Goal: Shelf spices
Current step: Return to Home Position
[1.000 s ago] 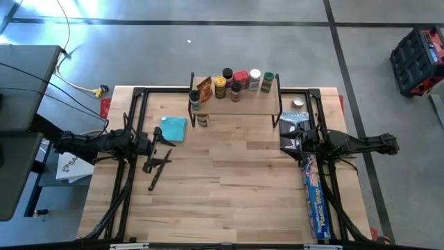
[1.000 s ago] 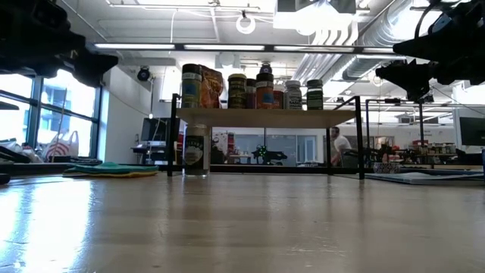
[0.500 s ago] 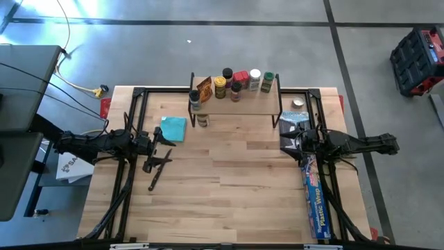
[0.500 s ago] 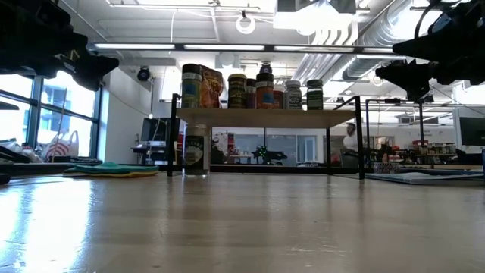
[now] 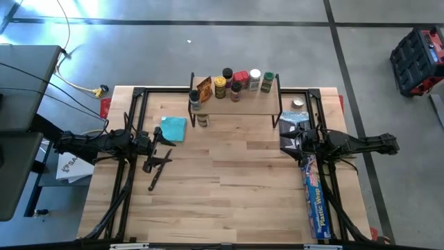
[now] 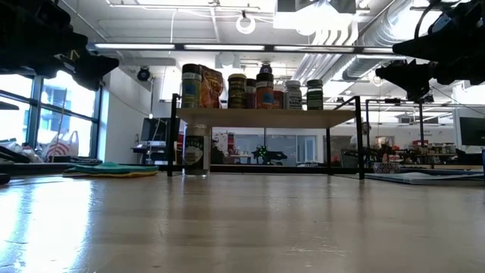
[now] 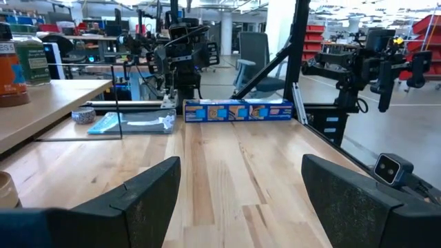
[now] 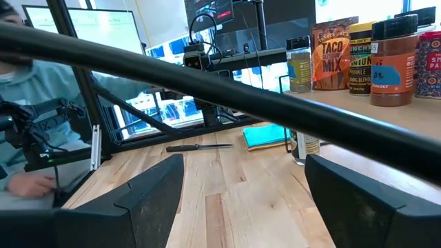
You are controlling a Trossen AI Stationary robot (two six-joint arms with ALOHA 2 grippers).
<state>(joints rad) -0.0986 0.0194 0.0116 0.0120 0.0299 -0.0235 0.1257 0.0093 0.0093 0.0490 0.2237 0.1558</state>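
**While most spices sit shelved, one jar waits below**

While the shelf (image 5: 239, 103) already carries a row of spices (image 5: 234, 82), one jar (image 5: 202, 119) stands upright on the surface (image 5: 229, 180) just beside the shelf's front-left leg, and a small tin (image 5: 298, 103) lies near the shelf's right end. In the low view the jar (image 6: 195, 150) looks clear-walled with a pale label.

Handling judgement: the jar is probably light, rigid and smooth-sided, so slippery under a weak pinch; if glass, fragile when dropped. Best hold is across the cylindrical body, mid-height or just under the cap, axis kept vertical. Narrow base, so a sideways nudge could topple it. The orange packet (image 5: 204, 88) on the shelf looks soft and thin; it leans against neighbours.

Left end effector (image 5: 161, 139) hovers over the surface beside the teal cloth (image 5: 173, 128), fingers spread, holding nothing. Right end effector (image 5: 291, 141) hangs near the blue wrap box (image 5: 316, 201), fingers likewise spread and empty. Both are well apart from the jar.
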